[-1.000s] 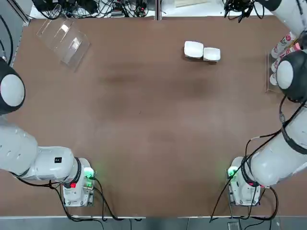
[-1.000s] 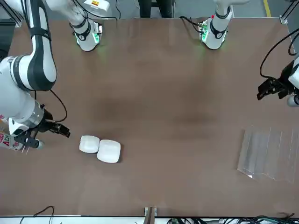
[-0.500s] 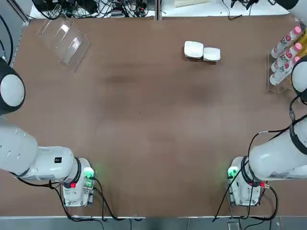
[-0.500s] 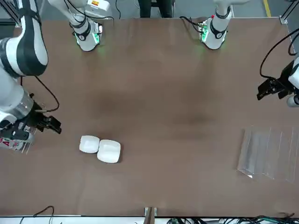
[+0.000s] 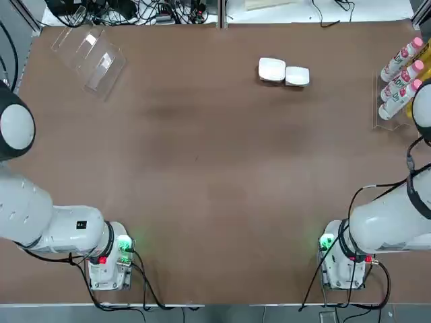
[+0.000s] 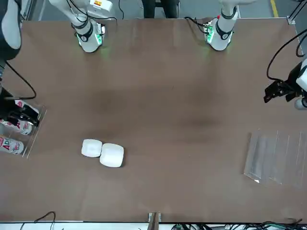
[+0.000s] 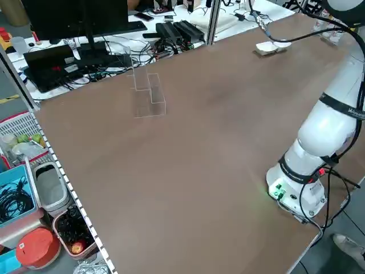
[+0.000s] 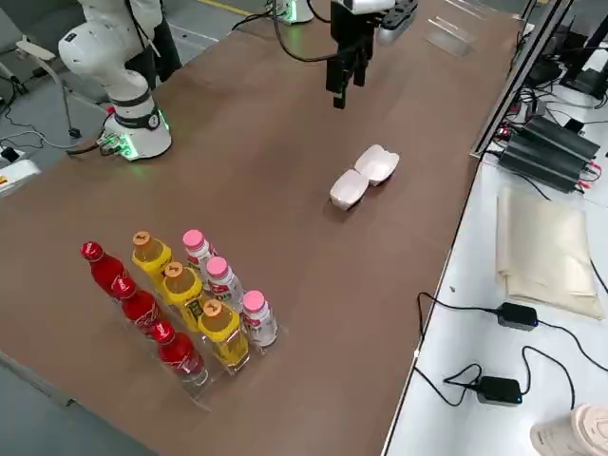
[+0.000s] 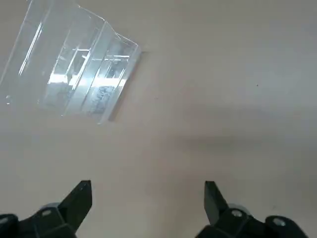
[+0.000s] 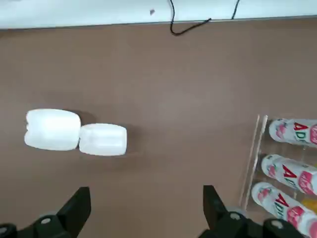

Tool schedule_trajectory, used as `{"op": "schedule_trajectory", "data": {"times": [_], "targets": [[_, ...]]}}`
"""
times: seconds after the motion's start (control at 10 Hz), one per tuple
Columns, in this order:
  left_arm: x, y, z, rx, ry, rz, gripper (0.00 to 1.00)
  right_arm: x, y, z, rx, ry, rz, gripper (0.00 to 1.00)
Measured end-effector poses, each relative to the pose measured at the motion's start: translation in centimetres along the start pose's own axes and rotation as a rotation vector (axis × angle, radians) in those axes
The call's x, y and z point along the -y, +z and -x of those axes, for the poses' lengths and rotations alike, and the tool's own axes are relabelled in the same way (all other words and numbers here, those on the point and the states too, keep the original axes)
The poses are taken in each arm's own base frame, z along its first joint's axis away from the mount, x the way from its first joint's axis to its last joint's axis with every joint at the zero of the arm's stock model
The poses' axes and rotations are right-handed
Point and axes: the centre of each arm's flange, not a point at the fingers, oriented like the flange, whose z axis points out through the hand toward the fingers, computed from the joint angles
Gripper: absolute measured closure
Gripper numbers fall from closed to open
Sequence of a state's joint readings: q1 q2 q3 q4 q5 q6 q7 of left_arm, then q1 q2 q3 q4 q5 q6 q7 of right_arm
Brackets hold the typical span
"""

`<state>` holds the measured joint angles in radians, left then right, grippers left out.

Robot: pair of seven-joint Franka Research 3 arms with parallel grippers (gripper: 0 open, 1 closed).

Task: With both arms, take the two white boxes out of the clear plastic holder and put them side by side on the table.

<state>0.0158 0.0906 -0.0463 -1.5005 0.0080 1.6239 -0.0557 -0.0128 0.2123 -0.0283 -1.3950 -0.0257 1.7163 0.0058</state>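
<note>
The two white boxes [image 5: 283, 72] sat side by side near the table's [image 5: 202, 168] far edge, likely put there as asked; the clear plastic holder [image 5: 101, 64] lay by the far left corner. Left gripper [image 9: 148, 203], near it, and right gripper [image 10: 147, 206], by the right edge, had fingers wide apart

Two white boxes [image 5: 284, 72] — nine bottles [image 8: 178, 277], two holders [image 5: 89, 59]

You have two plain white boxes [image 5: 284, 72] on a plain brown table [image 5: 202, 168]; the pink-capped bottles [image 5: 401, 60] are white with what looks like pink-and-green lettering.
</note>
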Motion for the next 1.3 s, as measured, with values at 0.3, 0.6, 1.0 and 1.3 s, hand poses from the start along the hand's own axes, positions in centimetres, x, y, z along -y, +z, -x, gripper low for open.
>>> {"op": "schedule_trajectory", "data": {"times": [0.3, 0.6, 1.0, 1.3], "targets": [[0.0, 0.0, 0.0, 0.0, 0.0, 0.0, 0.0, -1.7, -3.8, 1.6, 0.04, 0.011, 0.006, 0.0], [0.0, 0.0, 0.0, 0.0, 0.0, 0.0, 0.0, -2.1, -5.3, 3.1, 0.072, 0.018, 0.004, 0.0], [0.0, 0.4, -0.2, 0.007, -0.001, 0.0, 0.0, -3.2, -3.6, 3.2, 0.1, 0.036, 0.005, 0.0], [0.1, 0.5, -0.2, 0.009, -0.001, 0.0, 0.0, -3.7, -2.4, 3.4, 0.125, 0.046, 0.005, 0.0]]}}
